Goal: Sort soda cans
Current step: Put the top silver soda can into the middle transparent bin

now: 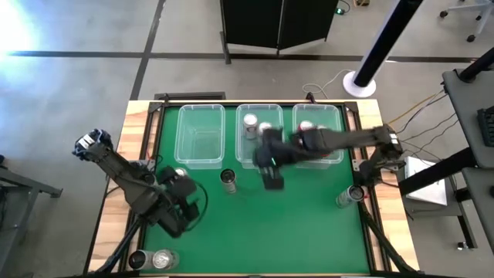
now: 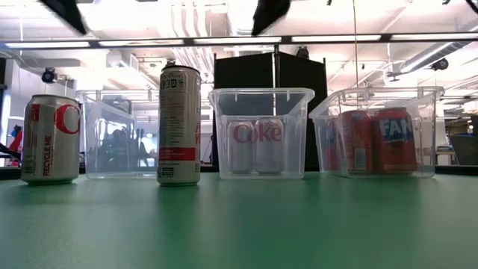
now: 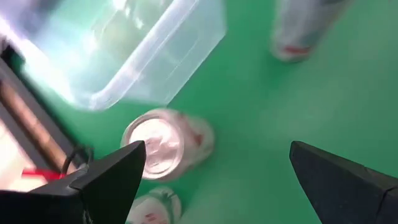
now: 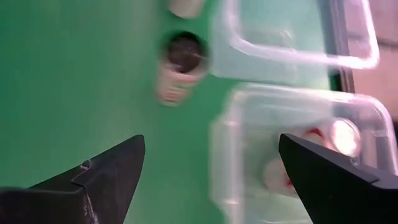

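Three clear bins stand along the far edge. The left bin holds nothing, the middle bin holds silver-white soda cans, and the right bin holds red cans. A silver-white can stands upright on the green mat just beyond my left gripper. That gripper is open and hovers over the can. A tall silver can stands mid-table. My right gripper hangs open above the mat in front of the middle bin, with the tall can off to one side.
Another can stands near the mat's right edge. Two cans sit on the mat at the near left. A second silver can shows close beside the left finger. The green mat lies bare at the near middle.
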